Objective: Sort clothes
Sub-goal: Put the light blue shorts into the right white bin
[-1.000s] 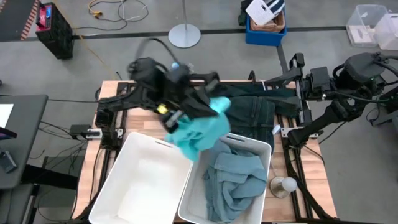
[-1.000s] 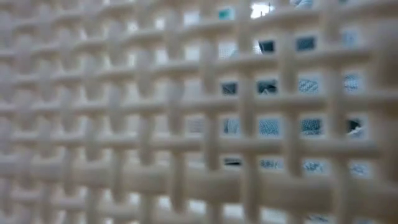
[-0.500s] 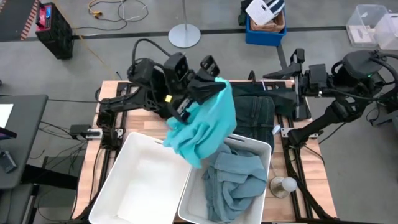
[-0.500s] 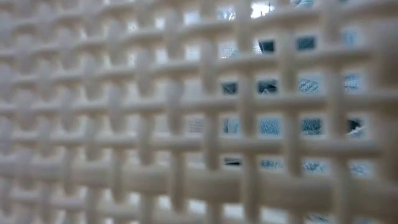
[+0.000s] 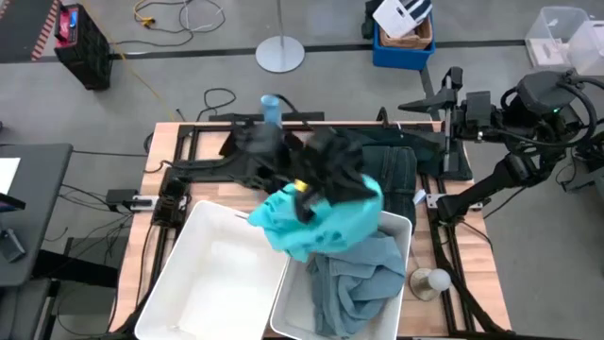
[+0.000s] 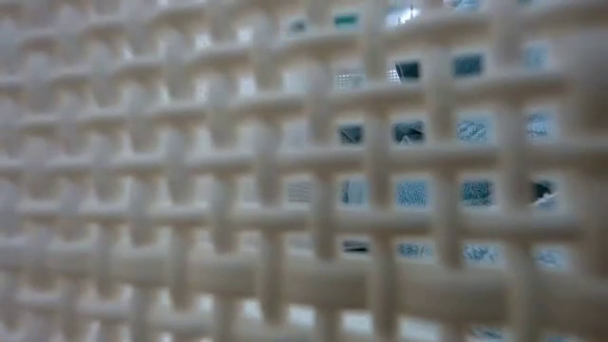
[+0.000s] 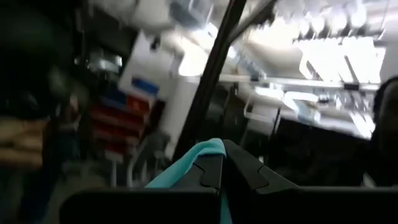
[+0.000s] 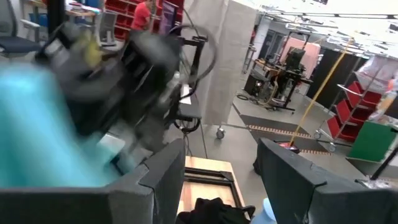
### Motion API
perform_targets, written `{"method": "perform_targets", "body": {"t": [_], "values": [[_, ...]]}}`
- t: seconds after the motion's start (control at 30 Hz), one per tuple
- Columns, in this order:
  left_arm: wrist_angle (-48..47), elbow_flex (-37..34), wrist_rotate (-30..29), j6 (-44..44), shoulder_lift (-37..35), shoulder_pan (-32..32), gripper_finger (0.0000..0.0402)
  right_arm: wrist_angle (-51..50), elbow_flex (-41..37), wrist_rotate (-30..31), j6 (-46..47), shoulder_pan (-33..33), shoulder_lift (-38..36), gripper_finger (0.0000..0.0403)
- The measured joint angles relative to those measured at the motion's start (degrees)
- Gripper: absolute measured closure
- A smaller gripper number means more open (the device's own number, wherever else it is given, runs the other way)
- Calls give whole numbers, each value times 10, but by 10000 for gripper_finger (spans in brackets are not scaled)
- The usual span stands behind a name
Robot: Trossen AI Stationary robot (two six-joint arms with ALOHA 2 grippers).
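Note:
My left gripper (image 5: 344,179) is shut on the turquoise garment (image 5: 321,222) above the right white bin (image 5: 401,227); it also shows in the left wrist view (image 7: 221,165). The pale grey-blue garment (image 5: 357,279) lies in that bin. The left white bin (image 5: 217,283) stands beside it. Dark garments (image 5: 398,165) lie on the table at the far side. My right gripper (image 8: 221,168) is open and empty, held above the table's far right (image 5: 425,102). My left gripper pinches a bunched part of the turquoise garment (image 7: 205,152) between its two fingers. The garment hangs slack below the gripper. Its lower part (image 5: 293,236) droops over the two bins' adjoining rims and the grey-blue garment; whether it rests there, I cannot tell.
The slim blue bottle (image 5: 271,107) stands at the table's far edge. A white round object (image 5: 436,280) lies right of the right bin. A bin's white lattice wall (image 6: 285,190) fills the low view. Dark frame rails (image 5: 444,255) run along the table's sides.
My left gripper first rose, then swung toward the table's right edge and down, turning as it went. It has kept hold of the turquoise garment, which has gone from over the bins' far rims to hanging above the right bin.

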Motion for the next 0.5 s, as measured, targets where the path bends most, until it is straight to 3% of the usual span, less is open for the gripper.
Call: {"method": "perform_targets", "body": {"t": [0.17, 0.33, 0.5], "values": [[-53, -1, 51, -17, 43, -6, 401, -3, 0, 0, 2, -3, 0, 184], [-205, -1, 104, 12, 63, -6, 401, -12, 0, 0, 2, -3, 0, 184], [-360, -1, 107, 77, 71, -12, 401, -20, 0, 0, 7, -3, 0, 184]]}}
